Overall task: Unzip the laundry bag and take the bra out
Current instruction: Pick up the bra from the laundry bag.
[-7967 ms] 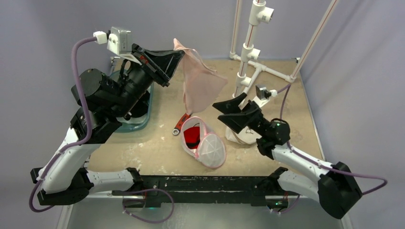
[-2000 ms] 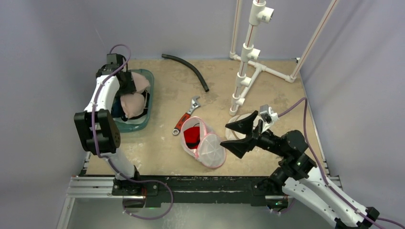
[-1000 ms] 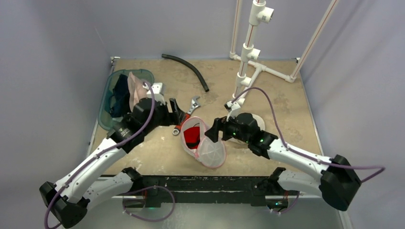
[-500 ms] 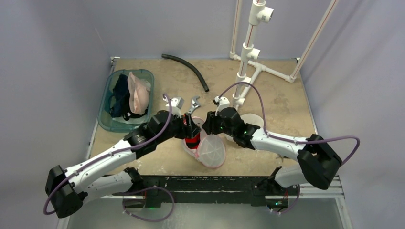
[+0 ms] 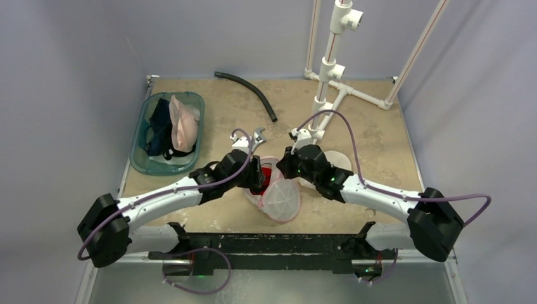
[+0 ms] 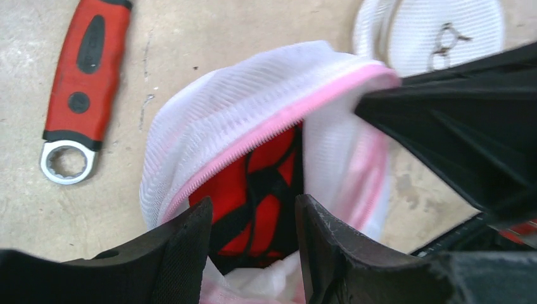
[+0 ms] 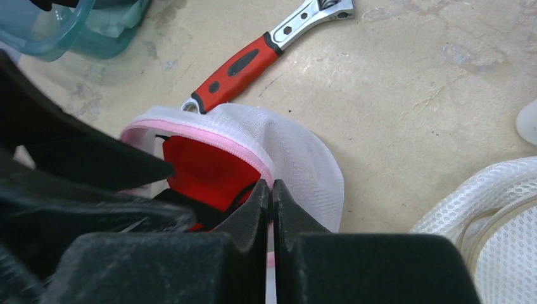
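The laundry bag [image 5: 278,199], white mesh with a pink zipper, lies unzipped in the middle of the table. A red and black bra [image 6: 259,190] shows in its mouth. My left gripper [image 6: 253,206] is open at the mouth of the bag [image 6: 209,120], one finger on each side of the bra. My right gripper [image 7: 271,187] is shut on the pink zipper rim of the bag [image 7: 304,158], beside the bra [image 7: 202,168]. From above, both grippers meet over the bag's far end, left [image 5: 256,177] and right [image 5: 283,166].
A red-handled wrench [image 7: 253,63] lies just beyond the bag. A teal bin [image 5: 135,152] with clothes stands at the left. A second white mesh bag [image 5: 335,161] lies to the right, under my right arm. A black hose [image 5: 250,88] and a white pipe frame [image 5: 326,82] are at the back.
Both arms have closed in on the bag's mouth. The right gripper has shut on the zipper rim. The left jaws have opened around the bra.
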Controlling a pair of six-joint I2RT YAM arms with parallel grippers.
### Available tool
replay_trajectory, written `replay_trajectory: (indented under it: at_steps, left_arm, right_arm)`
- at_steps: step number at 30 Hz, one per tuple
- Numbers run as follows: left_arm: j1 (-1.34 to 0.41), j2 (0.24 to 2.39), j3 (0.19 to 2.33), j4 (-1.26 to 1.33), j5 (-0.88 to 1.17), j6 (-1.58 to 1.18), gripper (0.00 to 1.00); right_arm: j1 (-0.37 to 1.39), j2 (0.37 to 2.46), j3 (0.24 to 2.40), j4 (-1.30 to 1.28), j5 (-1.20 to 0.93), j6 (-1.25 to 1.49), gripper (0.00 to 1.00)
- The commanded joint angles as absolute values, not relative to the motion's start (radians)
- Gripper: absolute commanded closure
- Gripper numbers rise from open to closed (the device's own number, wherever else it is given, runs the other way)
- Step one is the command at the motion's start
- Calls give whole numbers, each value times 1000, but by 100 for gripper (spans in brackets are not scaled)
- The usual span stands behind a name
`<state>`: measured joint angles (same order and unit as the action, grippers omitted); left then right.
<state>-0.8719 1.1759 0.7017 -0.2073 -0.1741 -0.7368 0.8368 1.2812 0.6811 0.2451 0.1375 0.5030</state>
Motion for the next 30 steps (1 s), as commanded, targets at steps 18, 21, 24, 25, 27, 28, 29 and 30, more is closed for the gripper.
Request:
replay_trajectory:
  at_steps: [18, 21, 24, 25, 27, 28, 29, 30]
  left_arm:
    - [-993, 1466, 910, -291, -527, -557, 17]
    - [-993, 1502, 913, -301, -554, -576, 19]
    - [-994, 1537, 917, -311, -574, -592, 20]
    - [-994, 1549, 918, -314, -581, -598, 20]
    - [-993, 1577, 923, -318, -592, -605, 20]
    - [-993, 1590, 925, -318, -595, -606, 21]
    - [-994, 1603, 925, -315, -595, -605, 22]
    - [-993, 1616, 927, -311, -596, -604, 24]
  right_arm:
    - [844, 1180, 577, 295, 56, 440, 100]
    - [845, 1168, 571, 300, 46, 437, 100]
    - [845, 1158, 567, 302, 35, 435, 100]
    - [844, 1155, 565, 302, 33, 435, 100]
    - [844, 1147, 562, 302, 28, 434, 100]
    - [845, 1142, 561, 302, 26, 434, 100]
    - [845, 1136, 559, 302, 24, 434, 100]
    - [844, 1132, 557, 302, 20, 432, 100]
